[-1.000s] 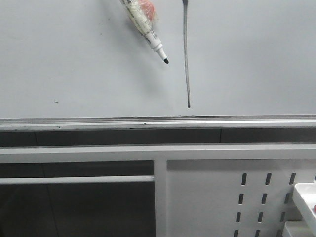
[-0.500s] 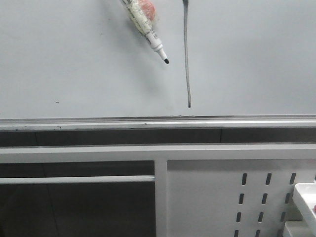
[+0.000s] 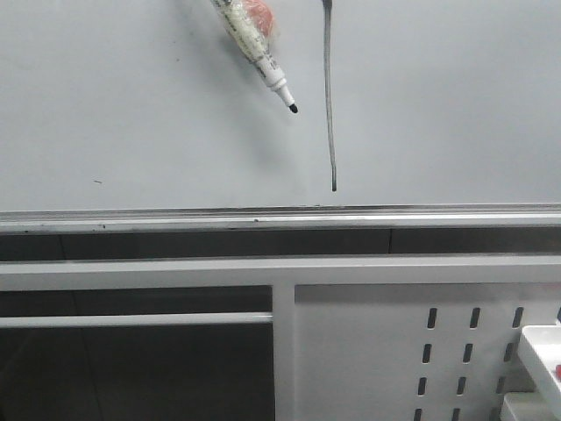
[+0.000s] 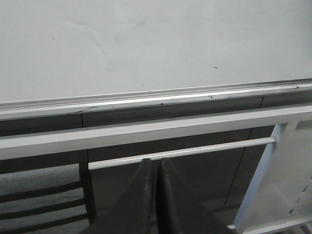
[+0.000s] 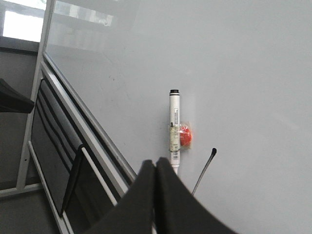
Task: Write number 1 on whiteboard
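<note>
The whiteboard (image 3: 131, 105) fills the upper front view, with a silver edge strip (image 3: 263, 217) along its bottom. The number 1 (image 3: 330, 96) is a thin dark, nearly vertical stroke ending in a small dot low down; it also shows in the right wrist view (image 5: 204, 170). A white marker (image 3: 254, 44) sits against the board beside a red piece (image 3: 260, 13), uncapped tip pointing down toward the stroke. In the right wrist view my right gripper (image 5: 156, 163) is shut and empty in front of the marker (image 5: 174, 126). My left gripper (image 4: 157, 161) is shut, below the board's edge. Neither gripper shows in the front view.
Below the board run white frame rails (image 3: 140, 272) with dark gaps between them. A white perforated metal panel (image 3: 368, 351) stands at the lower right, and a white tray (image 3: 543, 346) sits at the right edge. A tiny dark speck (image 3: 97, 181) marks the board at the left.
The marker and the stroke sit a pixel or two further left in the front view. Everything else in that view has shifted with them.
</note>
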You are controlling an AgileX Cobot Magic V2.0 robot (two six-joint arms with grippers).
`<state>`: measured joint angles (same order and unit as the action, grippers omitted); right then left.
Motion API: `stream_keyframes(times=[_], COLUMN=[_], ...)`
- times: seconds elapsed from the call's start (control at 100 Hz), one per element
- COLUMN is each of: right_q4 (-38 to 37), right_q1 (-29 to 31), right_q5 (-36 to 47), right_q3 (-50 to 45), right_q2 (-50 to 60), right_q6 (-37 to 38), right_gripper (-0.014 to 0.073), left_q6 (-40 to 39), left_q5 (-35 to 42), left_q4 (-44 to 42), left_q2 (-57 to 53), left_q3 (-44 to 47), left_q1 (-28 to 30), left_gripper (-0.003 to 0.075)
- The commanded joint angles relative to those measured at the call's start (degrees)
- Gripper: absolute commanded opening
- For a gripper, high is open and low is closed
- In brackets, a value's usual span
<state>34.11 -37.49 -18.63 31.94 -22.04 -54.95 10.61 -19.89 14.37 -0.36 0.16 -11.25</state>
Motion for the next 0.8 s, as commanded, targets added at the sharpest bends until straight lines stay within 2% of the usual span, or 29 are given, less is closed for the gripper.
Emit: stream_keyframes(times=[0.0,0.7,0.75,0.79], right_q4=[0.44,0.25,-2.79,-5.33], right_q1=[0.26,0.26,0.26,0.26], right_q5=[3.61,3.76,6.04,10.90], right_q3=[1.36,0.44,-1.07,-2.61], right_q2=[-0.67,-0.56,-0.56,-0.56], right_q6=[0.16,0.16,0.16,0.26], right_gripper=[-0.0059,-0.0059,-0.0059,-0.0059], left_q6=[-0.74,-0.74,-0.74,-0.74], left_q5=[2.46,2.46,2.46,2.46], left_q4=[0.35,0.35,0.35,0.35], left_q2=[-1.18,-1.18,-1.18,-1.18], left_q3=[2.07,2.07,2.07,2.07], left_q1=[0.11,0.11,0.11,0.11], left_gripper=[-0.0020,-0.0020,-0.0020,-0.0020])
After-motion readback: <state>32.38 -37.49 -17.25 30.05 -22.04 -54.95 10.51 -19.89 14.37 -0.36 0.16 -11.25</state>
